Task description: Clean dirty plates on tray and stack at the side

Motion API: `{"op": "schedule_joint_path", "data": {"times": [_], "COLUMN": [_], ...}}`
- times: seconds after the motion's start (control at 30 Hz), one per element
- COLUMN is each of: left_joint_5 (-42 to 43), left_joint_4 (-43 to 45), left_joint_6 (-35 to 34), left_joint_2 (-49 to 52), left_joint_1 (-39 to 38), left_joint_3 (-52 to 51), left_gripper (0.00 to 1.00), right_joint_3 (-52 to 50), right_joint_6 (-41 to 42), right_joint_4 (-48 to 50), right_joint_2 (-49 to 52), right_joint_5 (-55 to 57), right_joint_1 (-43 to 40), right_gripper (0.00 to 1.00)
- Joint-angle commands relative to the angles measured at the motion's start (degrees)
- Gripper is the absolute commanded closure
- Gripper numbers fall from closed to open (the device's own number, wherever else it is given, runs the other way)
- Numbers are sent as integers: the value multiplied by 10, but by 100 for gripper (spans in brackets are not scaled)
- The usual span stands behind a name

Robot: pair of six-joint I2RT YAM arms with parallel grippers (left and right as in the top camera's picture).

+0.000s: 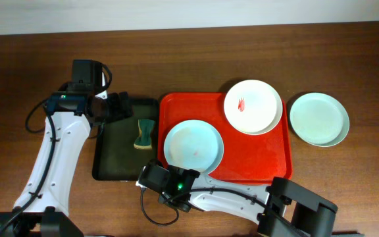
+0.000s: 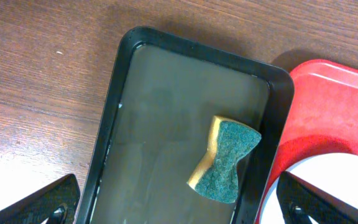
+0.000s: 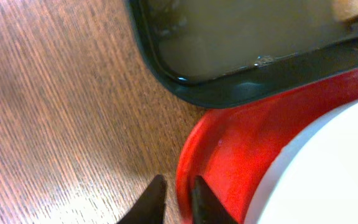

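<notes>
At the lower-left corner of the red tray [image 1: 275, 164], overhead view, the right gripper [image 3: 179, 200] has its jaws pinching the rim. The left gripper [image 2: 178, 190], jaws spread wide, hangs to the left of the sponge [image 2: 225, 162]; gripping across its narrow waist looks surest. Two plates [image 1: 193, 146] sit on the tray.

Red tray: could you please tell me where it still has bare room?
Front-right corner of the red tray, between its mint plate and white plate, is bare. Back-left is a narrow strip; front-left is crowded by the right fingers.
</notes>
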Motion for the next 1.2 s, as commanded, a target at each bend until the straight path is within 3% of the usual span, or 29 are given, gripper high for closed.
{"op": "schedule_joint_path", "data": {"times": [0.0, 0.23, 0.3, 0.33, 0.5, 0.6, 0.73, 0.8, 0.93, 1.03, 1.17], "left_joint_5": [4, 4, 4, 4, 4, 4, 4, -4, -86, -71, -34], "left_joint_4": [-1, -1, -1, -1, -1, -1, 6, 35, 14, -18, -34], "left_joint_6": [-4, -4, -4, -4, -4, -4, -4, -3, -4, -52, -51], "left_joint_2": [-3, -3, -3, -3, -3, -3, -3, -3, -3, -3, -3], "left_joint_1": [1, 1, 1, 1, 1, 1, 1, 2, 40, 102, 137], "left_joint_3": [5, 5, 5, 5, 5, 5, 5, 5, 5, 5, 5], "left_gripper": [1, 1, 1, 1, 1, 1, 1, 1, 1, 1, 1], "right_joint_3": [6, 6, 7, 11, 80, 92, 90, 71, 12, -35, -88], "right_joint_6": [3, -14, -14, -9, 80, 205, 338, 364, 364, 364, 364], "right_joint_4": [-5, -9, -5, -5, -50, -114, -204, -221, -189, -113, -26], "right_joint_2": [9, 9, 8, 3, -90, -139, -124, -119, -111, -110, -110], "right_joint_5": [-10, -38, -38, -38, -34, -64, -183, -183, -168, -167, -160], "right_joint_1": [3, 3, 3, 3, -27, -123, -300, -357, -385, -383, -383], "right_gripper": [87, 88, 68, 63, 53, 52, 52, 52, 52, 53, 53]}}
